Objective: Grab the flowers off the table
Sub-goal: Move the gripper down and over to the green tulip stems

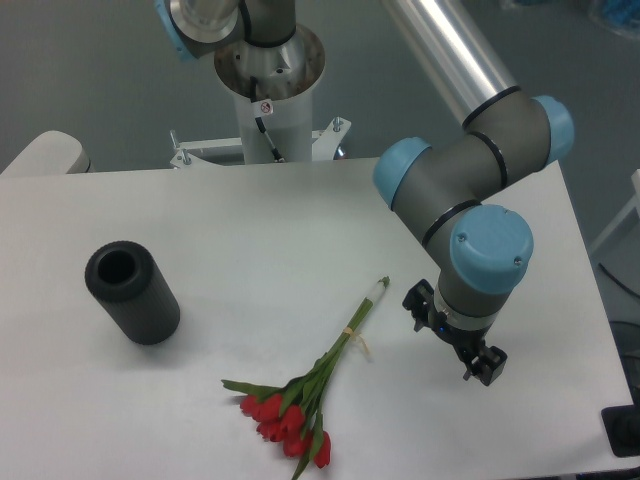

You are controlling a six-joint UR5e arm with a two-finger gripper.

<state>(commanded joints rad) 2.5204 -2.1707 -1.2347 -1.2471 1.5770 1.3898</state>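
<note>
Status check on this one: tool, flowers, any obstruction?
Tool empty, right of the stems, jaws open. Flowers flat on the table, untouched. Black cylinder far left, not in the way.

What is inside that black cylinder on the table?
The black cylinder has an open top, but its inside is dark; nothing shows sticking out. The flowers lie apart on the table.

White bench (250, 230) with rounded corners, black cylinder (132, 292) standing at left, red tulip flowers (310, 395) lying near front edge, stems pointing up-right
</note>
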